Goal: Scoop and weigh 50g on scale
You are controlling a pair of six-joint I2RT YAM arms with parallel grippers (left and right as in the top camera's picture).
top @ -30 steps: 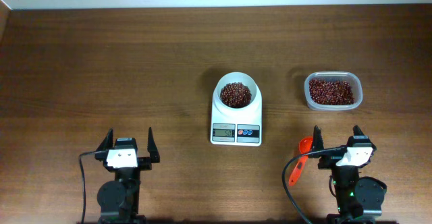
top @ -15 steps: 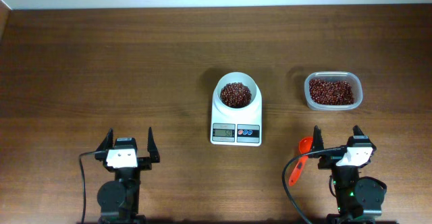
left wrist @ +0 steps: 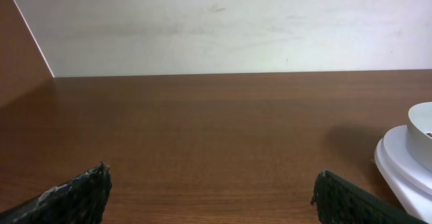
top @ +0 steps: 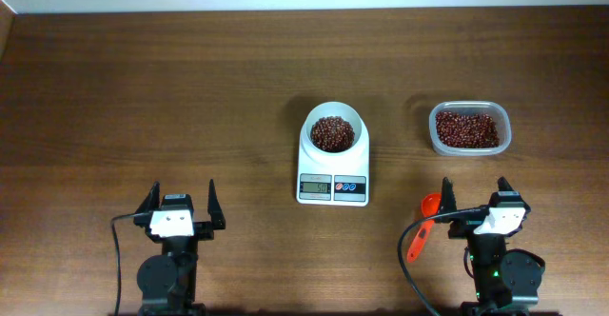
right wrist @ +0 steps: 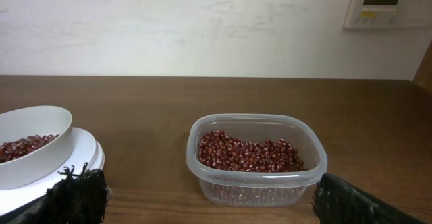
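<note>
Both arms sit at the near edge of the surface (top: 143,88). Left claw (top: 183,188) is wide, with nothing between the jaws. Its wrist view shows the two black finger pads (left wrist: 74,197) in the bottom corners, bare wood ahead and part of the scale and bowl at the right edge. Right claw (top: 475,185) is equally wide and also empty. The orange-red scoop (top: 430,204) lies flat on the surface just outside the right claw's left finger, not between the jaws. Its cup end points toward the far side and its handle runs back toward the near edge, under a black cable (top: 403,259). Can't tell whether the scoop touches the finger. Next out, mid-surface between the two arms, is the scale (top: 333,171), with the display and two blue buttons on its near face. The digits are too small to read. A round white bowl (top: 354,124) sits on the far half of the scale, upright, holding a heap of dark red-brown beans (top: 331,133) that covers its bottom. To the right of the scale, apart from it and roughly level with the bowl, is a clear rectangular tub (top: 507,131) straight ahead of the right claw. It is open-topped, with a layer of the same beans inside. In the right wrist view the tub is centred between the fingers and the bowl sits at the left edge. Beyond the far edge of the surface is a plain white wall (right wrist: 202,28), with a small white wall box (right wrist: 385,5) with a display at upper right.
</note>
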